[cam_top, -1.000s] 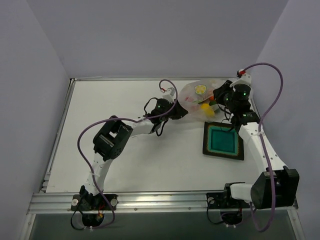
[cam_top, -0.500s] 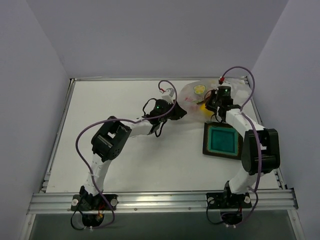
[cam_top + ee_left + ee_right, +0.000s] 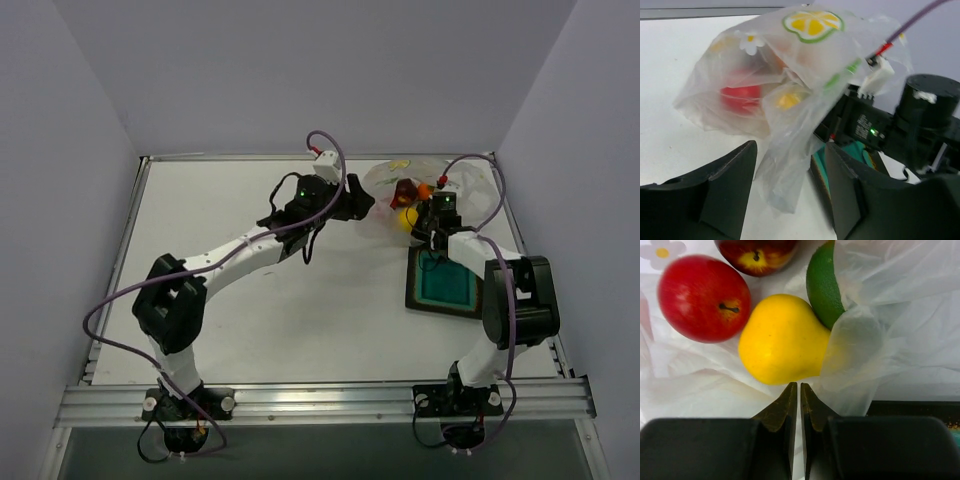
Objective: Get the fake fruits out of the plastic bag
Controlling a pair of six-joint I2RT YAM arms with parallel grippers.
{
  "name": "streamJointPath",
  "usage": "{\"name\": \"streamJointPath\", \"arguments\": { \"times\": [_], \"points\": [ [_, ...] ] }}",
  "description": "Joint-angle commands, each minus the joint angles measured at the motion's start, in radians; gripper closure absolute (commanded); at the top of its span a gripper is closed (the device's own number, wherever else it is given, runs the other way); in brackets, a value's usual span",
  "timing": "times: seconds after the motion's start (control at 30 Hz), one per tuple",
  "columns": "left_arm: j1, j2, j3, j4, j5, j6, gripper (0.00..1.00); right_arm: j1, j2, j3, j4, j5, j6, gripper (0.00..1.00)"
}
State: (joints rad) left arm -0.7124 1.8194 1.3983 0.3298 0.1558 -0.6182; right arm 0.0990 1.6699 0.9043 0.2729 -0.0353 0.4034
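The plastic bag [image 3: 385, 185] lies at the table's far right, thin and see-through with a lemon print [image 3: 812, 22]. In the right wrist view the fake fruits lie on its film: a yellow one [image 3: 782, 340], a red apple [image 3: 702, 297], a dark red apple [image 3: 757, 255] and a green one [image 3: 822, 285]. My right gripper [image 3: 799, 386] is shut, its tips just below the yellow fruit [image 3: 408, 215]; whether film is pinched I cannot tell. At the bag's left side my left gripper [image 3: 790, 150] stands open, with a loose flap of the bag [image 3: 785, 165] hanging between its fingers.
A dark square tray [image 3: 413, 285] with a teal inside sits just near of the bag, under the right arm. Its edge shows beside the right fingers [image 3: 910, 407]. Purple cables loop above both wrists. The table's back edge is close behind the bag.
My left gripper has opened and let go of the bag, and the left arm has stretched out higher. The right gripper swung in to the bag's near side and closed fully.
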Motion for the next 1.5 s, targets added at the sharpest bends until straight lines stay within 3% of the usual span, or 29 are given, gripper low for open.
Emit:
{"name": "streamJointPath", "arguments": {
  "times": [0.0,0.17,0.33,0.43,0.57,0.7,0.73,0.87,1.0,1.07,1.13,1.23,1.33,1.37,1.4,1.47],
  "points": [
    [-0.085,-0.123,-0.001,-0.168,-0.126,0.084,0.47,0.001,-0.052,0.004,0.06,0.017,0.023,0.97],
    [-0.231,-0.178,0.018,-0.294,-0.217,0.136,0.68,-0.012,-0.081,-0.021,0.1,-0.029,0.044,0.97],
    [-0.28,-0.138,0.134,-0.377,-0.282,0.184,0.66,-0.044,-0.113,-0.034,0.121,-0.101,0.058,0.99],
    [-0.28,-0.076,0.267,-0.442,-0.329,0.23,0.57,-0.062,-0.128,-0.044,0.13,-0.141,0.066,0.99],
    [-0.248,0.044,0.413,-0.515,-0.421,0.284,0.3,-0.076,-0.153,-0.059,0.141,-0.166,0.072,0.99],
    [-0.164,0.185,0.594,-0.595,-0.336,0.296,0.16,-0.088,-0.165,-0.067,0.144,-0.189,0.072,0.99],
    [-0.136,0.22,0.643,-0.619,-0.325,0.31,0.02,-0.09,-0.165,-0.065,0.143,-0.195,0.072,0.99],
    [-0.096,0.432,0.978,-0.8,-0.288,0.359,0.06,-0.091,-0.16,-0.062,0.153,-0.207,0.077,0.99],
    [-0.065,0.592,1.236,-0.913,-0.28,0.383,0.05,-0.093,-0.15,-0.048,0.164,-0.222,0.087,0.99],
    [-0.039,0.645,1.292,-0.911,-0.275,0.37,0.02,-0.094,-0.147,-0.027,0.163,-0.224,0.089,0.99],
    [-0.024,0.652,1.286,-0.873,-0.283,0.357,0.16,-0.093,-0.138,-0.004,0.154,-0.221,0.087,0.98],
    [0.01,0.65,1.254,-0.79,-0.251,0.33,0.21,-0.094,-0.116,0.071,0.109,-0.204,0.058,0.93],
    [0.031,0.661,1.243,-0.743,-0.207,0.321,0.38,-0.094,-0.082,0.163,0.059,-0.17,-0.004,0.73],
    [0.036,0.666,1.24,-0.72,-0.188,0.322,0.45,-0.094,-0.072,0.188,0.042,-0.161,-0.023,0.53],
    [0.042,0.669,1.237,-0.71,-0.173,0.324,0.59,-0.094,-0.053,0.237,0.026,-0.16,-0.067,0.44],
    [0.048,0.678,1.232,-0.686,-0.156,0.328,0.75,-0.094,-0.029,0.29,-0.029,-0.158,-0.11,0.24]
  ]
}}
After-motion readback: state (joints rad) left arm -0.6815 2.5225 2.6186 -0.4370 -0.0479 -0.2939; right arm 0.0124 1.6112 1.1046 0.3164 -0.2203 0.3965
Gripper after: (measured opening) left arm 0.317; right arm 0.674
